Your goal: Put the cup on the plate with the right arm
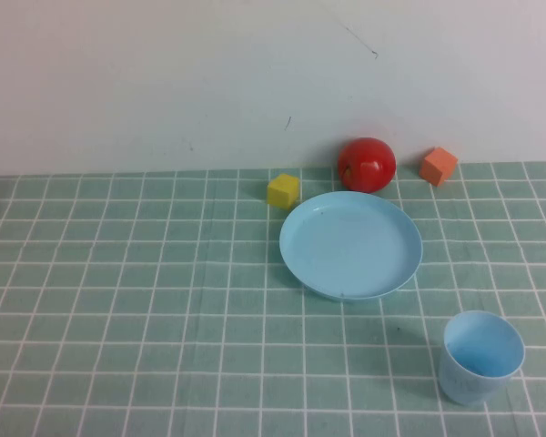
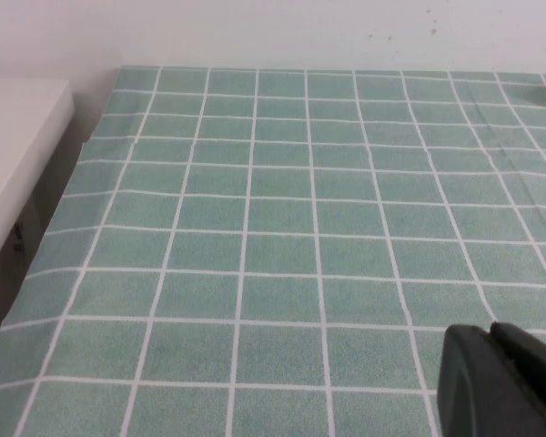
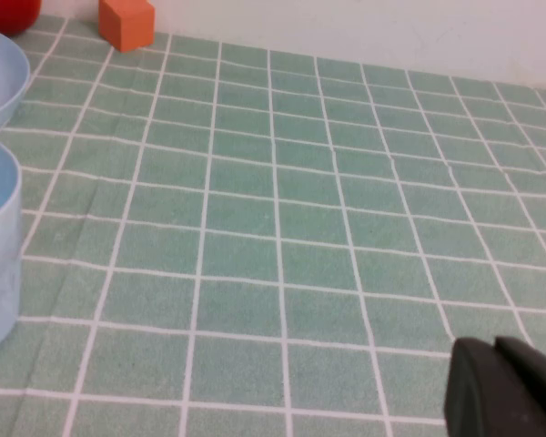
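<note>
Near plate (image 1: 350, 245), upright blue cup (image 1: 480, 356).

Cup (image 1: 481, 356): light blue plastic, smooth, dull sheen, faint scuffing on the wall; stands close beside the right gripper (image 3: 505, 390).
Plate (image 1: 350, 244): same light blue plastic, smooth, softly glossy; beyond the cup from the right gripper.
Ball (image 1: 367, 165): red, smooth, glossy with bright highlights.
Yellow cube (image 1: 283, 191) and orange cube (image 1: 438, 166): matt, foam-like faces.
Table cover (image 1: 127, 300): green cloth printed with white grid lines, matt, finely grained, slightly creased.
Wall (image 1: 209, 82): matt white, a few small marks.
Left gripper (image 2: 500, 382) and right gripper: black, matt, smooth casing, low over the cloth.
</note>
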Motion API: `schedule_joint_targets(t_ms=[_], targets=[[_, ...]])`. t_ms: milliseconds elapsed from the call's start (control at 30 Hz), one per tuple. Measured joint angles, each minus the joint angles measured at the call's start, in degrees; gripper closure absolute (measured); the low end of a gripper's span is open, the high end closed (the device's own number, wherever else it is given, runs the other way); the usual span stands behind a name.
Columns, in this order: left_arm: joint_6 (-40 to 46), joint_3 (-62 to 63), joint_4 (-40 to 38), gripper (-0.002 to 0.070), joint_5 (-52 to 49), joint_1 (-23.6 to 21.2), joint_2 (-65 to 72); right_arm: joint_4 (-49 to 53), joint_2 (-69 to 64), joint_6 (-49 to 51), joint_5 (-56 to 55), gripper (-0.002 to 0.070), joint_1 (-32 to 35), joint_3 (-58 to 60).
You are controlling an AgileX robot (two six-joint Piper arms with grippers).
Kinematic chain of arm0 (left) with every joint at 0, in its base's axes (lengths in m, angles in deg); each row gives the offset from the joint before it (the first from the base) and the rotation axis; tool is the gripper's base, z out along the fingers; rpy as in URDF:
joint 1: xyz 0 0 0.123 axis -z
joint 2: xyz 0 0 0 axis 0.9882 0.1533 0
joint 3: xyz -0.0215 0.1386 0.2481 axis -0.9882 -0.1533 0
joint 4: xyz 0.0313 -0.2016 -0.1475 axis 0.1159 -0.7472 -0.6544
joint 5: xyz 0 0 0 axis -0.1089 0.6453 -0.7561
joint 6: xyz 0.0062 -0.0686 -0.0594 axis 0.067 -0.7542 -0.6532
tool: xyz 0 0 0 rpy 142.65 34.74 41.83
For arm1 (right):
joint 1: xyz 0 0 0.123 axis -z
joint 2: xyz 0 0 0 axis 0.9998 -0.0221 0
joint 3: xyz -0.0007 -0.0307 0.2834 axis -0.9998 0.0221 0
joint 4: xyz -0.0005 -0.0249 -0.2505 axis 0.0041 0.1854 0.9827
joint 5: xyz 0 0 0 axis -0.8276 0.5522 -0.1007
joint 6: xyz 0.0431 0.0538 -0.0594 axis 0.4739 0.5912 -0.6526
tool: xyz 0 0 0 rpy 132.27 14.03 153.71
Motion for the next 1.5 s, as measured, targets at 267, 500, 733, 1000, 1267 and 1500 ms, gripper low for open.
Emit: schedule_joint_targets(t_ms=[267,500,733,1000,1267,1500], targets=[[0.0,0.0,0.0,0.0678,0.0,0.0,0.0,0.0,0.0,0.0,0.0,0.0679,0.0,0.0],[0.0,0.0,0.0,0.0678,0.0,0.0,0.0,0.0,0.0,-0.3,0.0,0.0679,0.0,0.0],[0.0,0.0,0.0,0.0678,0.0,0.0,0.0,0.0,0.0,-0.3,0.0,0.0679,0.0,0.0],[0.0,0.0,0.0,0.0678,0.0,0.0,0.0,1.2,0.0,-1.0,-1.1,0.0679,0.0,0.1],[0.0,0.0,0.0,0.0678,0.0,0.0,0.0,1.5,0.0,-1.1,-19.0,0.0679,0.0,0.2],[0.0,0.0,0.0,0.0677,0.0,0.0,0.0,1.6,0.0,-1.1,-38.0,0.0679,0.0,0.2]])
